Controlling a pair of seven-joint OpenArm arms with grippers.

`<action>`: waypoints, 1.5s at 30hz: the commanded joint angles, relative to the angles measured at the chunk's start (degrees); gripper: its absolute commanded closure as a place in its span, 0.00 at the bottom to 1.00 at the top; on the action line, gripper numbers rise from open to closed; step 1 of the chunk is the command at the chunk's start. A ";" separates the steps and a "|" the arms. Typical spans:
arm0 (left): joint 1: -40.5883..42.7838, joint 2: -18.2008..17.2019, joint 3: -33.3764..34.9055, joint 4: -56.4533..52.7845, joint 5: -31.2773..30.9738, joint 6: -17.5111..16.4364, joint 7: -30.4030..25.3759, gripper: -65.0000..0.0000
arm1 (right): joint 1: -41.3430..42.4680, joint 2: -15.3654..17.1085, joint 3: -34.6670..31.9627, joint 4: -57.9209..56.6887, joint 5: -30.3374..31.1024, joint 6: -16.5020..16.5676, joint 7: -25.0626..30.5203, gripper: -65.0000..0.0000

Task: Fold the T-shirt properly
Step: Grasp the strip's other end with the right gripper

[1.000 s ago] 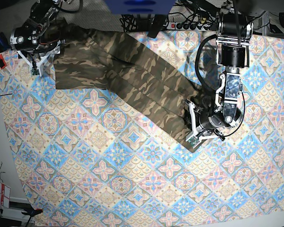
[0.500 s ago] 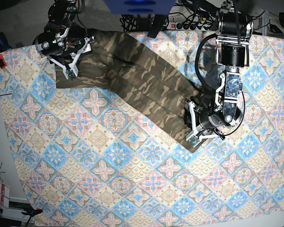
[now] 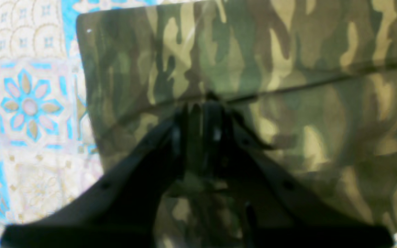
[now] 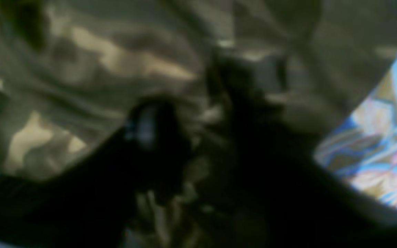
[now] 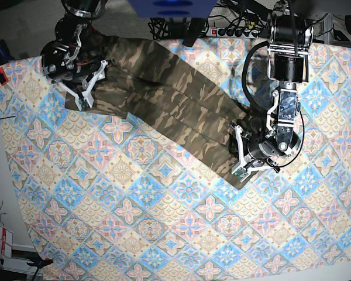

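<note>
Left gripper [image 5: 238, 167] pinches the T-shirt [image 5: 169, 99] hem, tablecloth [image 5: 164, 234] beneath; right gripper [image 5: 85, 93] sits on bunched cloth, its grip unclear.

T-shirt [image 5: 175, 105] — soft matt cloth; tablecloth [image 5: 164, 234] — matt print.

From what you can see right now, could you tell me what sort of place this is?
Probably a robotics lab or test bench. Two robot arms work over a table covered with a patterned tablecloth, a T-shirt lies across it, and a power strip with tangled cables sits along the far edge.
</note>
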 commanded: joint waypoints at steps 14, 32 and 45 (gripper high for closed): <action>-2.76 0.87 -0.28 -0.68 5.07 0.27 -4.77 0.88 | 18.02 4.38 2.00 -25.08 -2.89 0.12 1.79 0.96; -6.89 1.83 -9.87 -20.02 17.03 0.27 -8.90 0.77 | 18.72 4.73 -6.18 -25.70 -2.72 0.12 1.53 0.96; -8.83 5.96 -11.18 -24.06 16.68 0.27 -11.10 0.79 | 20.92 6.84 -2.75 -25.78 -2.98 0.12 1.88 0.96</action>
